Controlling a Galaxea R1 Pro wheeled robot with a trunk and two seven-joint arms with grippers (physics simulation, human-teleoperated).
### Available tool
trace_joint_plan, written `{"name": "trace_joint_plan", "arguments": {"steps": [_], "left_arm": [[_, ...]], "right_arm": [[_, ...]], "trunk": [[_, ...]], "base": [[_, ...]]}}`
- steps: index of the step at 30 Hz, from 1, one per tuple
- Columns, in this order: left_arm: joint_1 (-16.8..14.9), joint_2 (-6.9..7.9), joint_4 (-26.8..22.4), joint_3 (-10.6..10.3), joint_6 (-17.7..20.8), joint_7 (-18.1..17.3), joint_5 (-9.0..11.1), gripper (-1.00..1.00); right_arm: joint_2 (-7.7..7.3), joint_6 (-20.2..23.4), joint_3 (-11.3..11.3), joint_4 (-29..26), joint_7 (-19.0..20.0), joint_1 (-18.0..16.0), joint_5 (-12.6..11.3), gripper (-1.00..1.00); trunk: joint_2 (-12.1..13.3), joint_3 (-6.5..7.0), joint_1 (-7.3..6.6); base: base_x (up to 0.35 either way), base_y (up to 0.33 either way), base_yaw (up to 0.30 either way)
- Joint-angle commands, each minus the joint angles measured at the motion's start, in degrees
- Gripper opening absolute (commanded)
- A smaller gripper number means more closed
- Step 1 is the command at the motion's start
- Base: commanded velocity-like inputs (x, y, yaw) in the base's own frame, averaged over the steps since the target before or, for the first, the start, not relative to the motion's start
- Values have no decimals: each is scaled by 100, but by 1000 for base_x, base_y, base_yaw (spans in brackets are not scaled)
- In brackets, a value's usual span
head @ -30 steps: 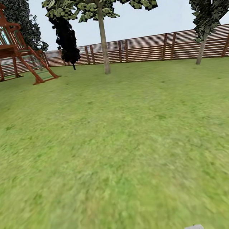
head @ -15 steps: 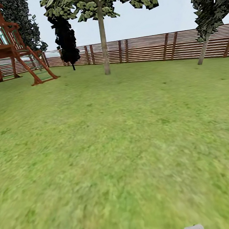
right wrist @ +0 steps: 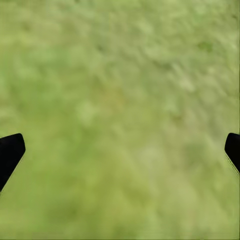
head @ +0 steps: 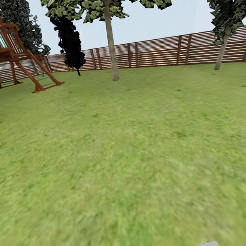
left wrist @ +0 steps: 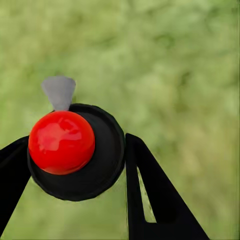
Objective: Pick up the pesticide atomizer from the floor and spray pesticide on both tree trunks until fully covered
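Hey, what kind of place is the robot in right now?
Most likely a fenced back garden: a wide green grass lawn, a brown slatted wooden fence behind pale-trunked leafy trees, and a reddish-brown wooden play tower.

Atomizer (left wrist: 75, 150), red-topped, clamped in left pincer (left wrist: 75, 165); trees (head: 111, 43) far ahead.

Green lawn (head: 127, 157) runs back to a brown slatted fence (head: 156, 52) under pale sky, with a wooden play tower (head: 0, 46) far left.
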Motion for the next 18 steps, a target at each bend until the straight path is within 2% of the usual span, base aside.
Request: {"name": "trace_joint_plan", "arguments": {"steps": [1,18], "left_arm": [[0,0,-1,1,2,1,0,-100],[0,0,-2,1,-4,0,0,-100]], "right_arm": [[0,0,0,0,-1,0,-1,100],[0,0,0,-1,-1,0,0,100]], "trunk": [[0,0,0],[0,0,0]], "base": [[338,0,0],[338,0,0]]}}
